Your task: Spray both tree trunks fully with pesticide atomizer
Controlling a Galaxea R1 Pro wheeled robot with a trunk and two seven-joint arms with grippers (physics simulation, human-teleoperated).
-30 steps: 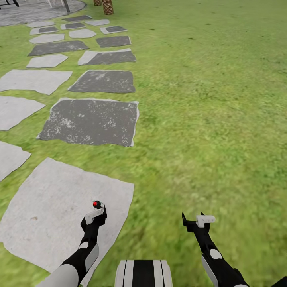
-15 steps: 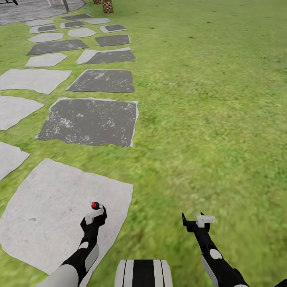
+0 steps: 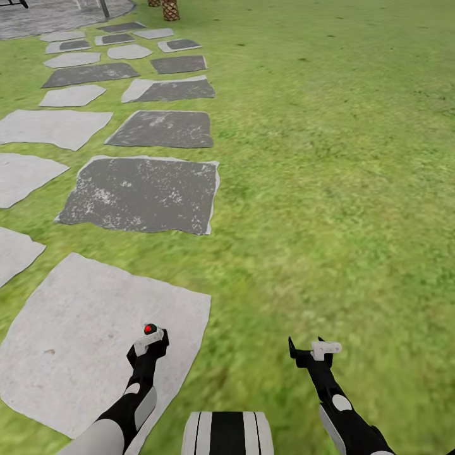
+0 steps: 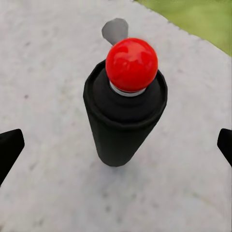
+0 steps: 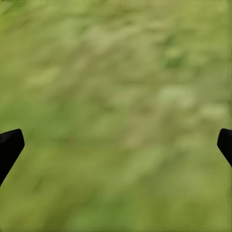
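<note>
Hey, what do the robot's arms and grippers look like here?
Both arms are glossy black with pale grey oval panels; the left arm turns light grey near the shoulder. A white bracket sits behind the left gripper and the right gripper. Fingertips are black.

Even, bright daylight, no hard shadows or glare. Grass (image 5: 116,106) below right claw (image 5: 116,145) heavily blurred; head view slightly soft.

Lawn (image 3: 328,189) with paving slabs (image 3: 144,193)

Head cam high, fwd-down; wrist cams near ground.
</note>
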